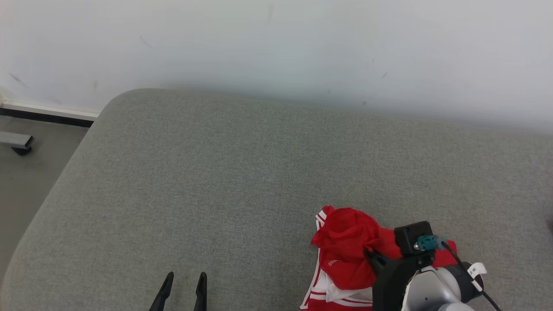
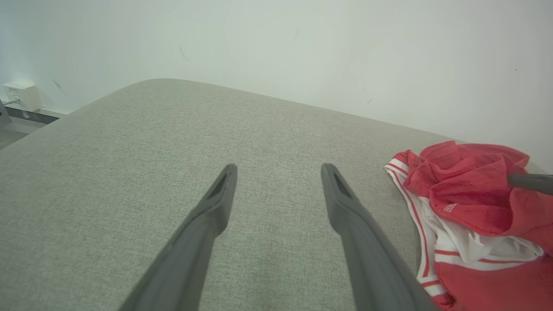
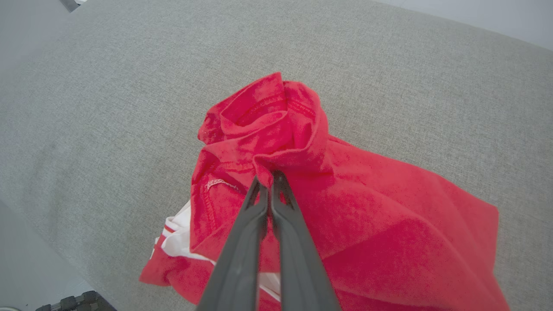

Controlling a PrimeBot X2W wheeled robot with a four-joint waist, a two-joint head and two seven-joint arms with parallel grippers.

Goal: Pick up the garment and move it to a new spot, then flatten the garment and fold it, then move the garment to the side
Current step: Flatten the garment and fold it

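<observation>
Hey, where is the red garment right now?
The red garment lies crumpled at the head view's lower right, on the grey cushion near its front edge; the right gripper has its jaws shut on a fold.

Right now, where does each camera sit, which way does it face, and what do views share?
Head view: high, looking forward and down on the grey cushion, red garment, left tool and right tool.
Left wrist view: low, along its open tool's fingers toward the wall.
Right wrist view: above, looking down its shut tool pinching the garment.
Shared: all three show the garment.
</observation>
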